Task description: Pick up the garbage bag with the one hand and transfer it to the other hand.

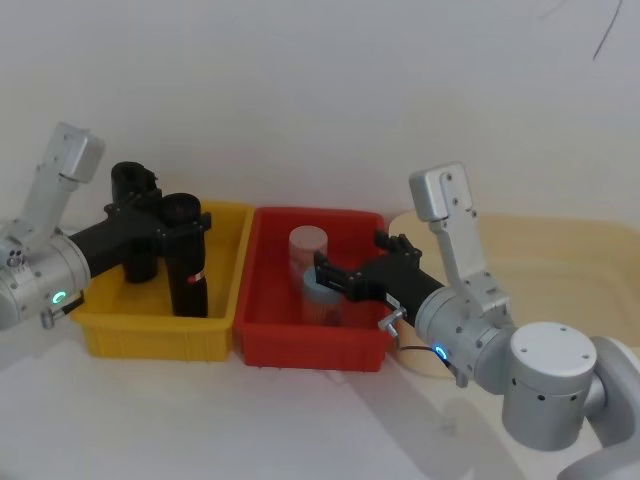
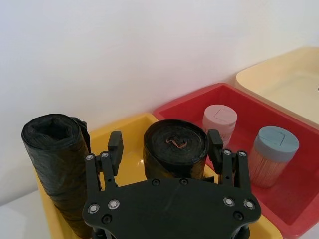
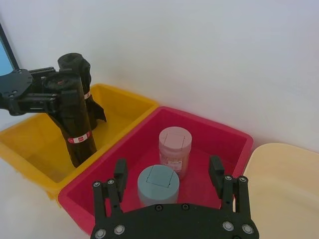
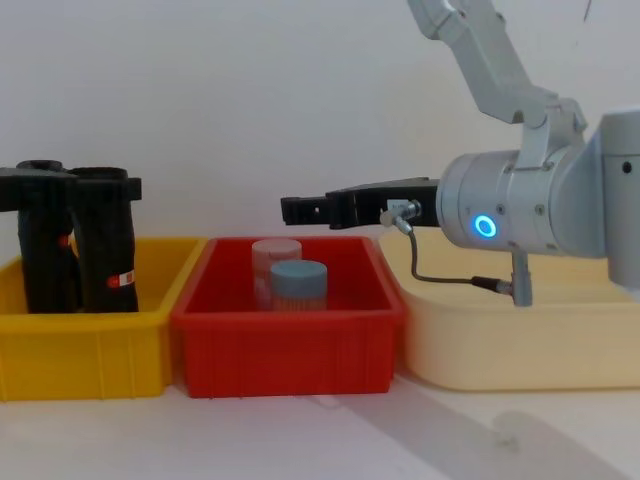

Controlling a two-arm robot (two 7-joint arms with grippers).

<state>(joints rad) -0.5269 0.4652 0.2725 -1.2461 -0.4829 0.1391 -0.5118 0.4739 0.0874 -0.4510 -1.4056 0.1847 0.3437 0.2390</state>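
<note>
Eyes on the bag (image 1: 190, 268): upright inside the yellow bin (image 1: 150, 338), toward that bin's right wall, red-and-white label on the lower half. Straddling its top end, the left gripper (image 2: 166, 143), reaching in from over the bin's left side. Jaws parted, one finger (image 2: 215, 145) right up against the bag, the other with a sliver of yellow showing between, so no clamp on it. Foot of the bag down near the bin's floor; resting or just clear, cannot tell. Also in the yellow bin, toward its back left: lumpy roll (image 2: 52, 159), upright too, near the bag. Just beside the yellow bin's right wall: red bin (image 1: 262, 345), pink jar (image 3: 174, 149) and blue jar (image 3: 158, 185) standing inside. Hovering above the red bin, off to the yellow bin's right: right gripper (image 3: 168, 173), fingers spread wide, nothing held. Past the red bin, farther right of the yellow bin: cream tub (image 4: 500, 335).
</note>
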